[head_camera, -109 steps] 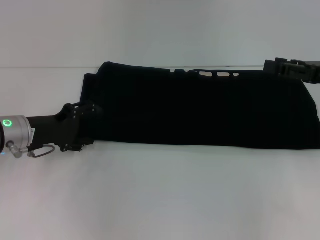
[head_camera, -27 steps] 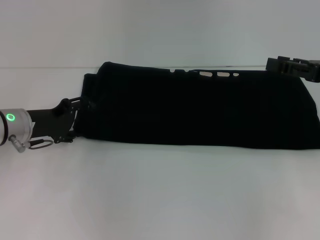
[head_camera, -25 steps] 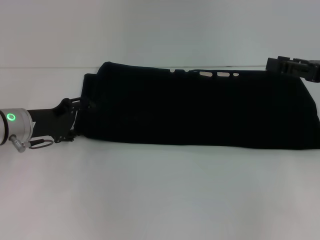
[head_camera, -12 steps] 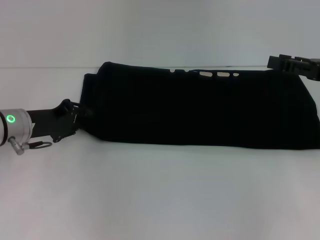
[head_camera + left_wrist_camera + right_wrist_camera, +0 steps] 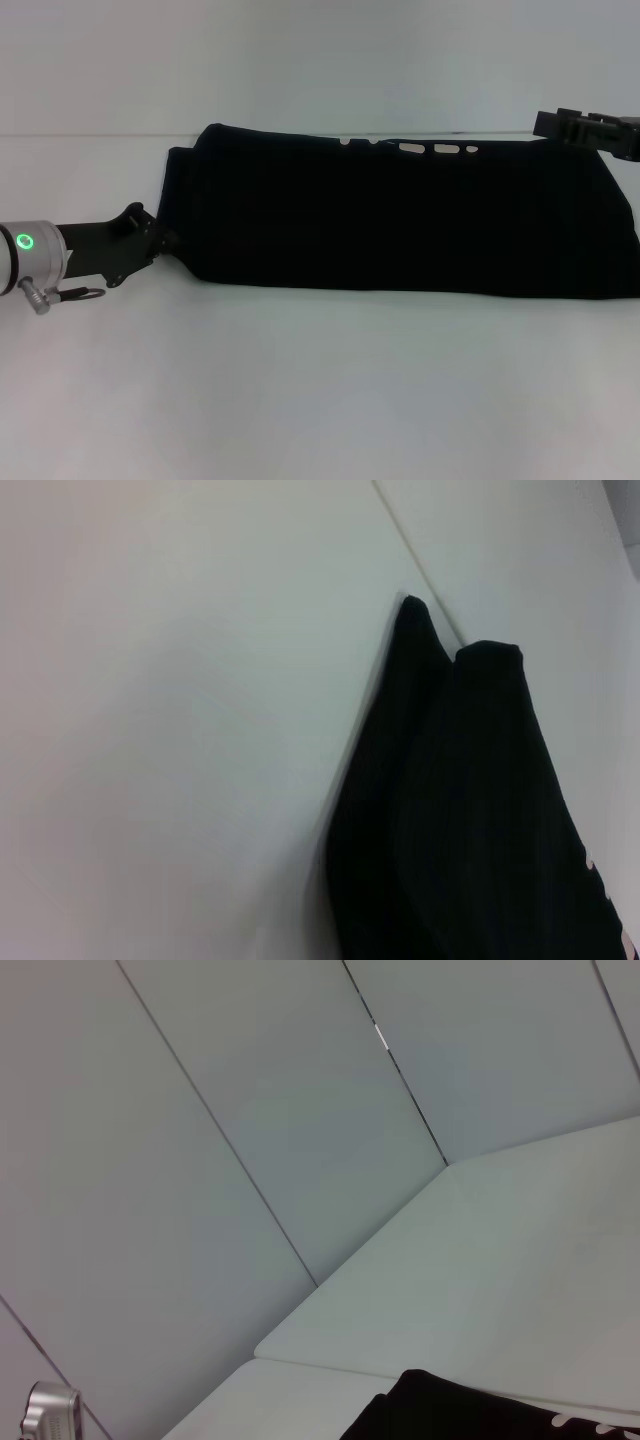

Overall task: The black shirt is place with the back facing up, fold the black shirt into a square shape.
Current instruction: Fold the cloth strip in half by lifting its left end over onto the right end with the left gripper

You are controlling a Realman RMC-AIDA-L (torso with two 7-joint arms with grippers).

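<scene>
Black fingers of my left gripper (image 5: 158,243) meet the left near edge of the black shirt (image 5: 400,215); whether they are spread or pinching cloth I cannot tell. My right gripper (image 5: 556,124) is at the shirt's far right corner, and there too the state of the fingers is not clear to me. I see the shirt folded into a long band across the white surface (image 5: 320,390).

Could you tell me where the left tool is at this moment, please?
In the head view, the left tool is about halfway down on the left side, at the near left corner of the black shirt on the white table.
</scene>
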